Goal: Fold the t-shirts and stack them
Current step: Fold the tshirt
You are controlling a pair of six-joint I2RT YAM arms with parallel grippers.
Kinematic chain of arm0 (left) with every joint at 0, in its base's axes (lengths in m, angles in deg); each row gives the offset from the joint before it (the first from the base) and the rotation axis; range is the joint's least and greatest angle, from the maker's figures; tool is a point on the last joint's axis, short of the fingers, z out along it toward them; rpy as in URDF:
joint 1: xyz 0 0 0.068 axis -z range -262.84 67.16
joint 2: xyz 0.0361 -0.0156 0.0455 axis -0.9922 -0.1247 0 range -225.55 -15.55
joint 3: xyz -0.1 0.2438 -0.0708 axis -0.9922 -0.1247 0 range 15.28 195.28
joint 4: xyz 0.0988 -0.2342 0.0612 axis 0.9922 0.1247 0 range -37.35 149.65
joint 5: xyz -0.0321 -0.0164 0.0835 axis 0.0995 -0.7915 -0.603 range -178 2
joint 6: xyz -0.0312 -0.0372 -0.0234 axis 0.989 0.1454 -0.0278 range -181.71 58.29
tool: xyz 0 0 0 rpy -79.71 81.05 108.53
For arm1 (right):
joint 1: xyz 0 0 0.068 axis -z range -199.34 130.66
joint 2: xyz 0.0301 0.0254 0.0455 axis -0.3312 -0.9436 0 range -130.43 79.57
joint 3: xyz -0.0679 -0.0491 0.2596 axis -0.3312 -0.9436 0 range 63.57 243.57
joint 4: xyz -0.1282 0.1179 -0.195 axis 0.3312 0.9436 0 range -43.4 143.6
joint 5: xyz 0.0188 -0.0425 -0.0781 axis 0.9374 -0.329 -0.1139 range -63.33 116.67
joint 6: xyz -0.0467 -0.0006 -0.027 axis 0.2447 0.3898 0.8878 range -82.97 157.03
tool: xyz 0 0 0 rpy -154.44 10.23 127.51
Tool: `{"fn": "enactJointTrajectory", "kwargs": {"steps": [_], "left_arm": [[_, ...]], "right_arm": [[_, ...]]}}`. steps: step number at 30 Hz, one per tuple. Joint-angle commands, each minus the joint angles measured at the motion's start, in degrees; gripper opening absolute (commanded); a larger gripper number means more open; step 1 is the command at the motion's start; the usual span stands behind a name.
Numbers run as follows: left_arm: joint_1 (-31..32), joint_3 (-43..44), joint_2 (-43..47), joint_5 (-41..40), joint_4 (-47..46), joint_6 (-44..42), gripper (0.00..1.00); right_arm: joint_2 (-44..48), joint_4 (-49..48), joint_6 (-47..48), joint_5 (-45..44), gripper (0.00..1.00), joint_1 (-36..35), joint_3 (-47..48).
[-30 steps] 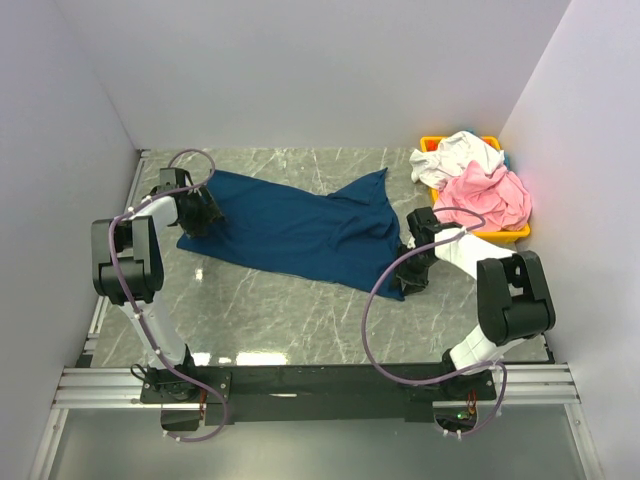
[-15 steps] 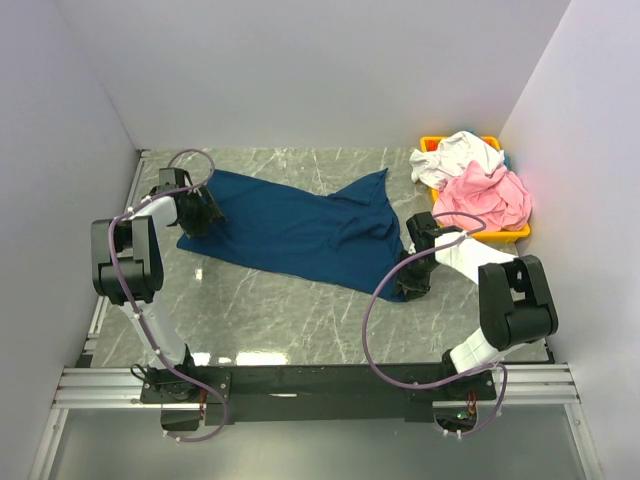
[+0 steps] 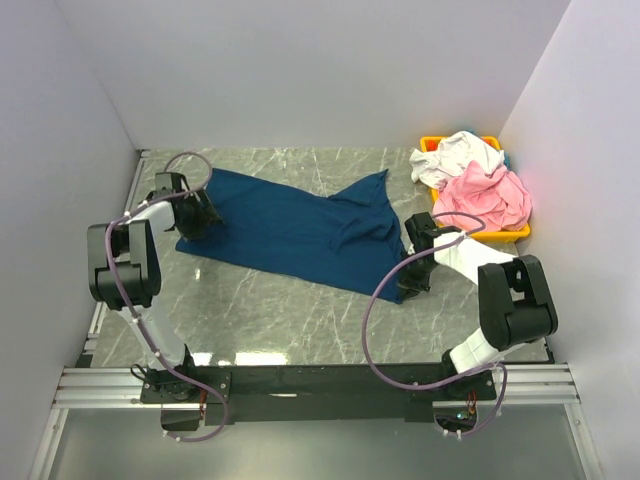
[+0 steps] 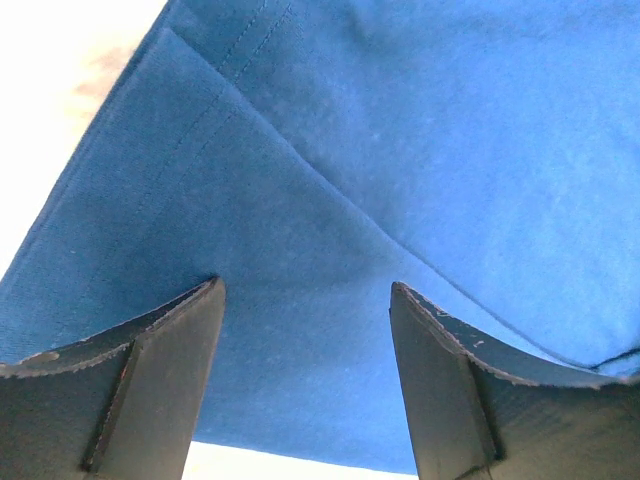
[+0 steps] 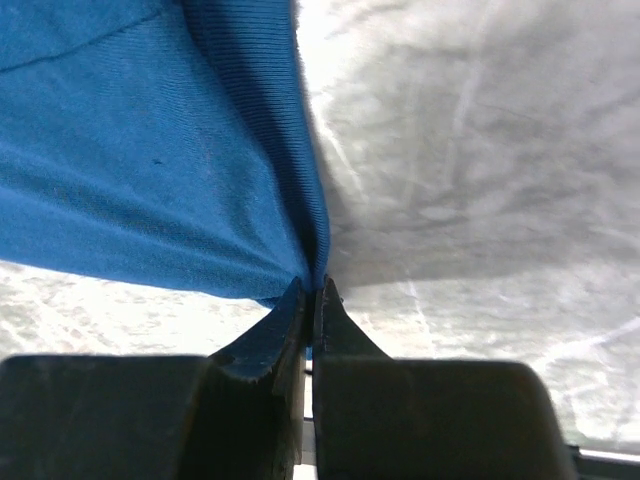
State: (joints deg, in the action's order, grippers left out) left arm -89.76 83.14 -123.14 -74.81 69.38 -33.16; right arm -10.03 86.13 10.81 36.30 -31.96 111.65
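A navy blue t-shirt [image 3: 290,228] lies spread across the marble table, from far left to near right. My left gripper [image 3: 196,215] stands open over its left hem; the blue cloth [image 4: 330,200] fills the space under the parted fingers [image 4: 165,370]. My right gripper [image 3: 412,283] is shut on the shirt's near-right corner, the cloth [image 5: 150,170] pinched between the fingertips [image 5: 312,292]. A pink t-shirt [image 3: 488,195] and a white t-shirt [image 3: 458,155] lie crumpled in the yellow bin [image 3: 512,235] at the back right.
White walls close in the table on the left, back and right. The bin stands against the right wall. Bare marble [image 3: 290,315] lies between the shirt and the arm bases. Purple cables loop beside both arms.
My right gripper has closed on the shirt's near-right corner after standing open there. The left arm has shifted slightly left; its gripper stays open.
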Motion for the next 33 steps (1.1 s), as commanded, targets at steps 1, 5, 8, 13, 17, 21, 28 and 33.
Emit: {"fn": "enactJointTrajectory", "kwargs": {"steps": [1, 5, 8, 13, 17, 21, 28, 33], "left_arm": [[-1.9, -4.5, 0.2, -5.5, 5.2, -2.6, 0.75], [-2.6, -7.9, 3.5, -6.9, 5.9, -1.7, 0.76], [-3.1, -10.7, 6.2, -7.3, 5.9, 0.1, 0.76], [-3.6, -15.1, 9.5, -7.0, 6.2, 3.0, 0.76], [-3.7, -17.6, 13.8, -7.7, 7.1, 4.2, 0.77], [-3.7, -20.2, 18.4, -9.1, 8.2, 4.9, 0.78], [-3.8, -24.3, 27.5, -11.3, 11.5, 6.0, 0.81], [-3.5, -22.2, 32.8, -11.9, 11.6, 6.1, 0.82]], "right_arm": [[2.8, 4.9, -0.1, -6.2, 0.00, -0.2, -0.7], [5.0, 7.5, -0.5, -7.5, 0.00, -0.3, -1.6], [7.1, 9.5, -1.4, -7.8, 0.00, -0.3, -2.5], [8.7, 13.9, -3.0, -7.9, 0.00, -0.5, -2.3], [10.8, 17.9, -4.5, -8.1, 0.00, -0.9, -2.5], [13.8, 21.8, -5.9, -7.6, 0.00, -1.2, -3.0], [16.7, 25.2, -6.8, -6.1, 0.50, -1.9, 0.0], [14.0, 27.7, -5.1, -8.6, 0.59, -2.7, 16.4]]}}
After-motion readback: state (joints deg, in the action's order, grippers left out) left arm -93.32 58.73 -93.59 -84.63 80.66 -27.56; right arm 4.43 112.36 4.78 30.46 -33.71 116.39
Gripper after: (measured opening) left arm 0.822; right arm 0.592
